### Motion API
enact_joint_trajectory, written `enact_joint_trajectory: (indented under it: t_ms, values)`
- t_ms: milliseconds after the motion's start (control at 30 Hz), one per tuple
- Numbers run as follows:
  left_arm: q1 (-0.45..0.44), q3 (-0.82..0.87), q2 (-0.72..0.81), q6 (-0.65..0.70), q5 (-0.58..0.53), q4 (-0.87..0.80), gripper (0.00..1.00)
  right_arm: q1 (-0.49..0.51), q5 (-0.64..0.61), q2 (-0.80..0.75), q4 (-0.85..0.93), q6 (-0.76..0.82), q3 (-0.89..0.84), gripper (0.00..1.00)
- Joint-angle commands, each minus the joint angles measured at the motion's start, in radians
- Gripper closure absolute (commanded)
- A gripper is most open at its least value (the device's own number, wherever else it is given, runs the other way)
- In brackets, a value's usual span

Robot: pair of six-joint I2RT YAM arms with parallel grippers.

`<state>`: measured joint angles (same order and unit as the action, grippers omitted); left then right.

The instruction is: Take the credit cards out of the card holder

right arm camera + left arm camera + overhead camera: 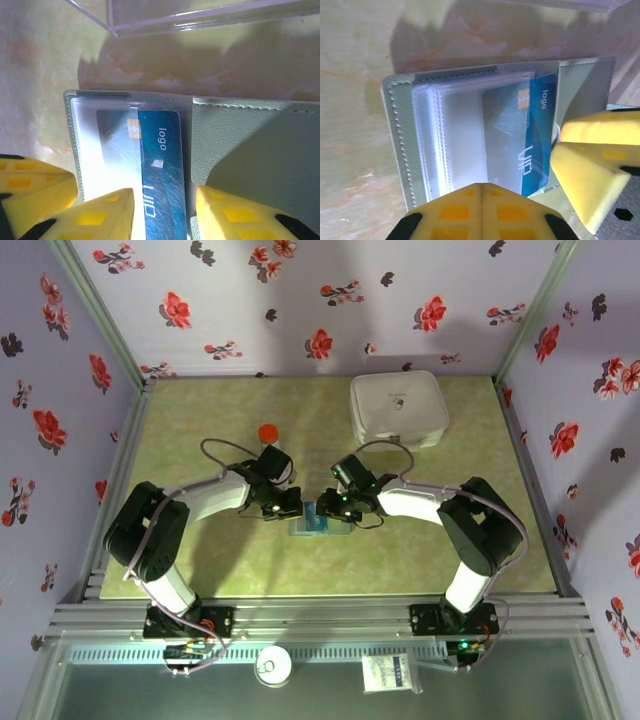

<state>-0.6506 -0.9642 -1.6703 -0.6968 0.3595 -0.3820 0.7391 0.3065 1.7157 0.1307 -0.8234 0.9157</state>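
The card holder [397,135] lies open on the table, a dull grey-green wallet with clear sleeves [455,135]. One blue credit card [540,135] marked "logo" sticks halfway out of a sleeve. My left gripper [482,192] is shut, its tips resting at the sleeves' near edge. In the right wrist view the same credit card [162,165] lies between the spread fingers of my right gripper [165,212], which is open and not touching it. The card holder's bare panel [255,145] lies to the right. From above, both grippers [290,508] [337,508] meet over the card holder [318,523].
A white rounded square box [398,408] stands at the back right and a small red object [267,432] behind the left arm. A clear acrylic piece [190,17] lies just beyond the wallet. Flowered walls close in three sides of the table.
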Motion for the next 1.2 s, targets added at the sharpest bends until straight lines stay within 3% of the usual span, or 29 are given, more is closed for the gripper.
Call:
enact_joint_trajectory:
  t_ms: [0, 700, 1167]
  values:
    - [-0.015, -0.034, -0.016, 0.009, 0.019, -0.016, 1.0, -0.005, 0.032, -0.014, -0.038, -0.023, -0.009, 0.64]
    - [-0.015, -0.005, -0.081, 0.027, -0.039, -0.048, 1.0, -0.034, 0.079, 0.045, -0.054, -0.02, -0.02, 0.68]
    - [-0.014, -0.005, -0.075, 0.027, -0.047, -0.054, 1.0, -0.055, 0.104, -0.027, -0.093, -0.011, -0.065, 0.66]
